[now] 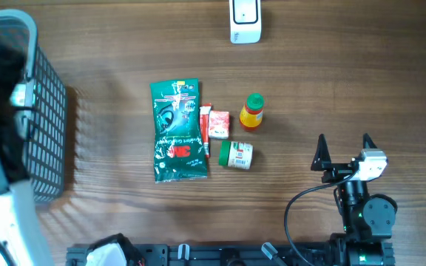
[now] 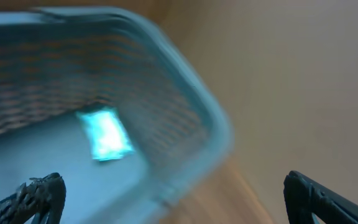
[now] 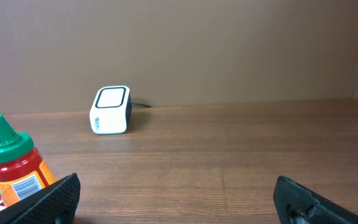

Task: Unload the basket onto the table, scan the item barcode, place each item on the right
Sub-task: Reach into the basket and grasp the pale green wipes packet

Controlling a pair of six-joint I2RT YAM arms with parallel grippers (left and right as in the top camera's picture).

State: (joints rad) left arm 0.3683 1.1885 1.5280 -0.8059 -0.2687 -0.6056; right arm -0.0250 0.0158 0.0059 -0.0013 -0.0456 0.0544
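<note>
A white barcode scanner stands at the table's far edge, also facing me in the right wrist view as the scanner. Mid-table lie a green packet, a small red-and-white box, an orange bottle with a green cap and a green-lidded jar. My right gripper is open and empty, right of the items; the bottle shows by its left finger. My left gripper is open over the basket's corner, holding nothing.
A grey-blue mesh basket sits at the table's left edge under my left arm. In the blurred left wrist view a pale cyan item lies inside the basket. A cable loops beside the right arm's base.
</note>
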